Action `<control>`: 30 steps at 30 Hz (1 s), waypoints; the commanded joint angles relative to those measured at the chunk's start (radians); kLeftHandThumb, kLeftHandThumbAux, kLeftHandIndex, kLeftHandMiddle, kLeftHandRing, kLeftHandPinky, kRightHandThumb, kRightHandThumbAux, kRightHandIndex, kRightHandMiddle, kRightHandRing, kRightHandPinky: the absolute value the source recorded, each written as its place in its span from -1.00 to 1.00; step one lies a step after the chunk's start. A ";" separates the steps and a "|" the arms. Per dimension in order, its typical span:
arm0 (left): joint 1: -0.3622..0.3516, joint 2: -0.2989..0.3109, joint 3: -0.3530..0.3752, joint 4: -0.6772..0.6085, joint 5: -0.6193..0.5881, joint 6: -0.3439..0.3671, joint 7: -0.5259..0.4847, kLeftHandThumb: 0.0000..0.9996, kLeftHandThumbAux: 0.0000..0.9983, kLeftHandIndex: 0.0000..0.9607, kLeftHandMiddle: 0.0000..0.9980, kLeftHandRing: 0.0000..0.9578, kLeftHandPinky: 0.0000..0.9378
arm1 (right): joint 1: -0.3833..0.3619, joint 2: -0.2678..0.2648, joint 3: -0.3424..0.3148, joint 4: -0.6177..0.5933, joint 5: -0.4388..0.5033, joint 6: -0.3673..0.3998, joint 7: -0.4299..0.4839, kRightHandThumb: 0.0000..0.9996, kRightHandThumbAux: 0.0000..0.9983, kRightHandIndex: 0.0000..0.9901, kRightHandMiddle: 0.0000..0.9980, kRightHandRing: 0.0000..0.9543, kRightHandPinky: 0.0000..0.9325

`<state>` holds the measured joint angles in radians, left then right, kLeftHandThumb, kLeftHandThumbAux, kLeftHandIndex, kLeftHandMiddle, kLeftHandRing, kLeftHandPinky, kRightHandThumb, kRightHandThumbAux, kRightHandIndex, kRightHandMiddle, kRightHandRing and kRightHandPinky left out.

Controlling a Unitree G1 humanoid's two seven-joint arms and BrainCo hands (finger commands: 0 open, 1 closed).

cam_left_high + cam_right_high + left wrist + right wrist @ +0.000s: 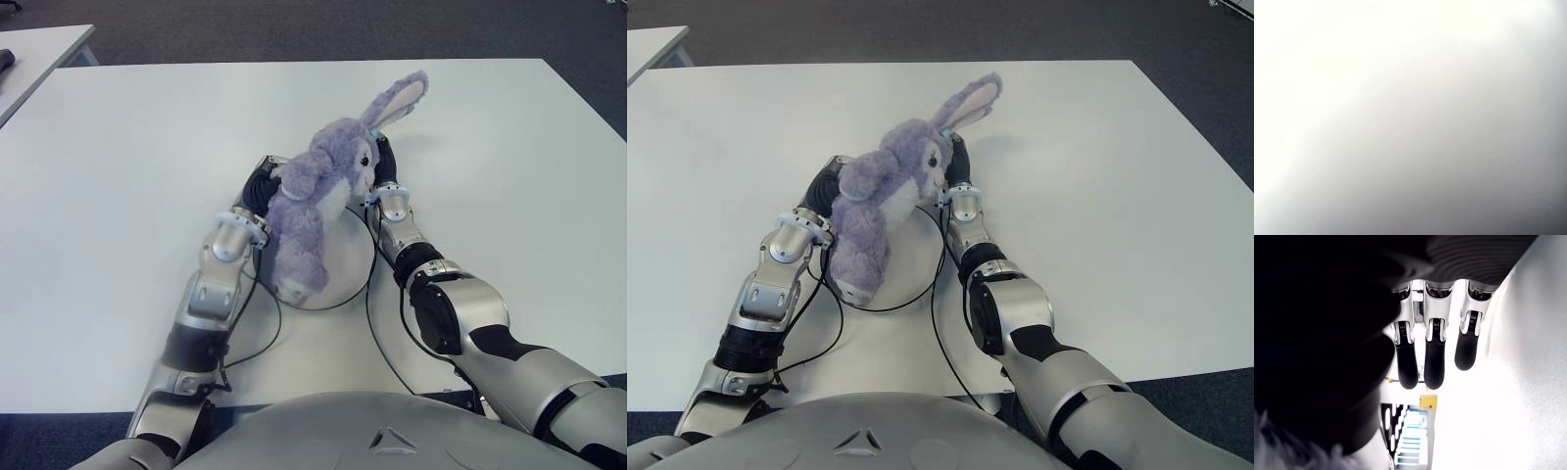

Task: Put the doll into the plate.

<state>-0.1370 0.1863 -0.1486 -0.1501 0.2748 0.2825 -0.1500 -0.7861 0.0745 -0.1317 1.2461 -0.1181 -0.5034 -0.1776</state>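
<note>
Pressing the doll (318,201) between our left hand (261,186) and right hand (384,171), right fingers (1434,363) straight, left ones hidden, we have it over the plate (343,250), release remaining.

White table (509,176) carries a white plate (345,257)

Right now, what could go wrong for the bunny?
The bunny lies over the plate, pressed between the left hand and right hand.
1. Its head and ears stick out past the rim, so it may flop onto the table when the hands let go.
2. Cables lie beside the plate; a pulling arm could drag one and shift it.
</note>
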 commanded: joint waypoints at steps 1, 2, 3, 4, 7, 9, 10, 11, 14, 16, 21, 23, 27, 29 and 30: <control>0.093 0.044 -0.041 0.059 0.015 0.085 -0.060 0.87 0.32 0.71 0.81 0.86 0.90 | 0.214 0.094 -0.005 0.121 0.002 0.101 0.004 -0.71 0.92 -0.40 -0.36 -0.37 -0.45; 0.094 0.047 -0.043 0.056 0.014 0.085 -0.062 0.86 0.33 0.72 0.82 0.86 0.90 | 0.214 0.095 -0.005 0.120 0.003 0.100 0.004 -0.71 0.92 -0.40 -0.36 -0.36 -0.45; 0.095 0.049 -0.045 0.054 0.013 0.084 -0.064 0.86 0.33 0.73 0.83 0.87 0.91 | 0.214 0.095 -0.005 0.120 0.003 0.099 0.004 -0.71 0.92 -0.40 -0.36 -0.36 -0.45; 0.096 0.051 -0.046 0.053 0.012 0.084 -0.065 0.86 0.33 0.73 0.83 0.87 0.91 | 0.215 0.096 -0.005 0.120 0.003 0.099 0.003 -0.71 0.92 -0.40 -0.36 -0.36 -0.45; 0.104 0.057 -0.053 0.039 0.003 0.086 -0.076 0.86 0.33 0.73 0.83 0.85 0.89 | 0.215 0.097 -0.005 0.120 0.003 0.099 0.002 -0.70 0.91 -0.40 -0.36 -0.36 -0.43; 0.115 0.058 -0.056 0.024 -0.005 0.088 -0.081 0.86 0.32 0.71 0.80 0.83 0.87 | 0.215 0.098 -0.005 0.120 0.003 0.101 0.001 -0.70 0.90 -0.41 -0.35 -0.36 -0.44; 0.120 0.058 -0.056 0.020 -0.013 0.086 -0.086 0.86 0.32 0.71 0.80 0.83 0.86 | 0.214 0.098 -0.005 0.120 0.003 0.102 0.000 -0.70 0.90 -0.41 -0.35 -0.36 -0.44; 0.122 0.059 -0.056 0.017 -0.018 0.085 -0.089 0.87 0.32 0.70 0.79 0.83 0.86 | 0.214 0.098 -0.006 0.120 0.004 0.103 0.000 -0.70 0.90 -0.41 -0.36 -0.36 -0.44; 0.132 0.059 -0.056 0.006 -0.032 0.076 -0.092 0.87 0.31 0.71 0.81 0.86 0.89 | 0.214 0.099 -0.008 0.121 0.006 0.106 0.000 -0.70 0.90 -0.42 -0.36 -0.37 -0.46; 0.136 0.058 -0.054 0.005 -0.038 0.068 -0.090 0.87 0.31 0.76 0.87 0.89 0.91 | 0.214 0.100 -0.010 0.121 0.008 0.107 0.002 -0.70 0.91 -0.42 -0.37 -0.38 -0.47; 0.136 0.057 -0.052 -0.023 -0.043 0.085 -0.088 0.84 0.32 0.83 0.93 0.92 0.93 | 0.215 0.100 -0.013 0.121 0.011 0.105 0.008 -0.68 0.91 -0.43 -0.38 -0.38 -0.46; 0.137 0.059 -0.049 -0.035 -0.046 0.093 -0.088 0.84 0.31 0.84 0.94 0.92 0.92 | 0.216 0.100 -0.010 0.121 0.008 0.101 0.008 -0.67 0.91 -0.43 -0.37 -0.37 -0.45; 0.140 0.062 -0.044 -0.065 -0.053 0.111 -0.092 0.83 0.31 0.85 0.95 0.92 0.92 | 0.217 0.100 -0.007 0.121 0.004 0.096 0.008 -0.66 0.91 -0.42 -0.37 -0.36 -0.43; 0.144 0.061 -0.042 -0.070 -0.062 0.112 -0.094 0.82 0.31 0.86 0.96 0.92 0.92 | 0.217 0.100 -0.005 0.121 0.001 0.094 0.005 -0.67 0.89 -0.41 -0.36 -0.36 -0.46; 0.145 0.062 -0.042 -0.074 -0.066 0.115 -0.095 0.82 0.31 0.86 0.96 0.92 0.92 | 0.217 0.100 -0.004 0.121 0.000 0.094 0.005 -0.67 0.89 -0.41 -0.36 -0.36 -0.46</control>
<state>-0.0654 0.2196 -0.1744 -0.2551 0.2244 0.3169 -0.1781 -0.7861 0.0746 -0.1331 1.2460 -0.1179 -0.5034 -0.1725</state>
